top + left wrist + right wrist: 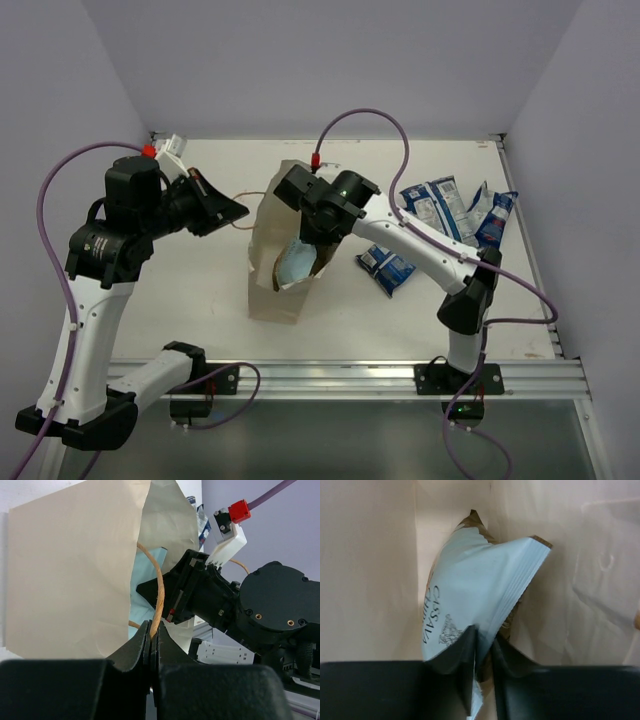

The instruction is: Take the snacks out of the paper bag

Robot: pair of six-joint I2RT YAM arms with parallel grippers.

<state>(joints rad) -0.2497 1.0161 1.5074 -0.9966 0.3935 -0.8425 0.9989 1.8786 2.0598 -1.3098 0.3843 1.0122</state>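
Note:
The tan paper bag (272,262) stands mid-table with its mouth facing up. My left gripper (232,211) is shut on the bag's brown cord handle (159,592), holding it in a slack loop; the bag also fills the left wrist view (70,575). My right gripper (312,240) is at the bag's mouth, shut on the edge of the light blue chip bag (470,595), which sits inside the paper bag (370,570) and shows in the top view (297,262). Several dark blue and white snack packets (435,205) lie on the table to the right, one nearer (386,267).
The white table (190,290) ends at a metal rail (340,375) at the front. Purple-grey walls close in on the left, back and right. The right arm's forearm (420,245) crosses above the nearer packet.

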